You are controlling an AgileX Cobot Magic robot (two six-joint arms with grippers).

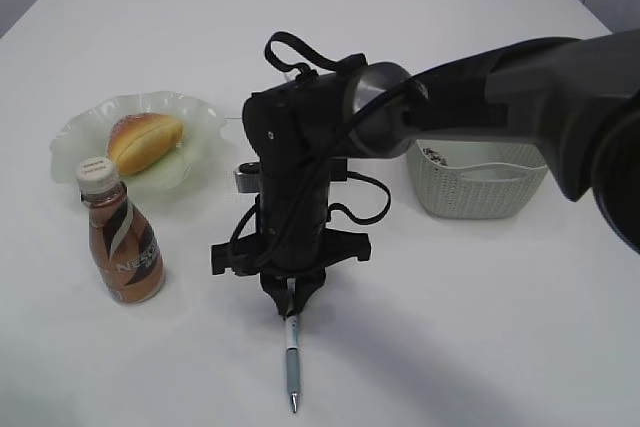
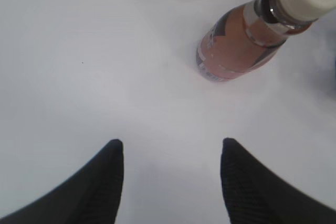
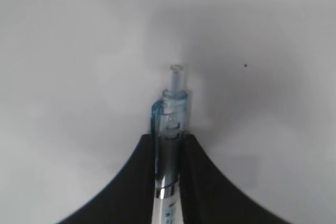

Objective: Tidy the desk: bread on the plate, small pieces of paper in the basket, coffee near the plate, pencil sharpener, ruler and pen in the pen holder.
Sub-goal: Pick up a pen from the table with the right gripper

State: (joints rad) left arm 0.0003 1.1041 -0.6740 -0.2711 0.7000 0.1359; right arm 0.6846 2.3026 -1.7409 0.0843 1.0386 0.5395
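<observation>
Exterior view, step in hand: picking up the pen. The right gripper (image 1: pixel 291 299) has its jaws pinched on the upper end of the slim blue-grey click pen (image 1: pixel 292 367), which lies on the large plain white desk (image 1: pixel 470 347) pointing toward the camera.
Exterior view, done so far: the oblong golden-brown bread (image 1: pixel 146 140) sits on the pale green ruffled glass plate (image 1: pixel 200 117); the brown curvy Nescafe coffee bottle with an off-white cap (image 1: pixel 120 237) stands just beside the plate; the sage-green perforated plastic basket (image 1: pixel 480 192) holds small bits, too small to identify.
Exterior view, pen holder: I cannot make it out; the arm covers the middle of the desk.
Exterior view, next move: by my judgement, lift the pen clear, turn it upright and carry it to the holder; the grip is near one end, so the long free end may swing.
Left wrist view, gripper: the left gripper (image 2: pixel 172 182) hangs spread over bare desk, holding nothing.
Left wrist view, coffee: the bottle (image 2: pixel 247 35) stands ahead and to the right, apart from the fingers.
Right wrist view, grip: the two black fingers (image 3: pixel 131 182) are pressed against the pen (image 3: pixel 170 129) on either side.
Right wrist view, pen's look: translucent blue clip and collar, clear push-button sticking out beyond the fingertips, silvery barrel between them.
</observation>
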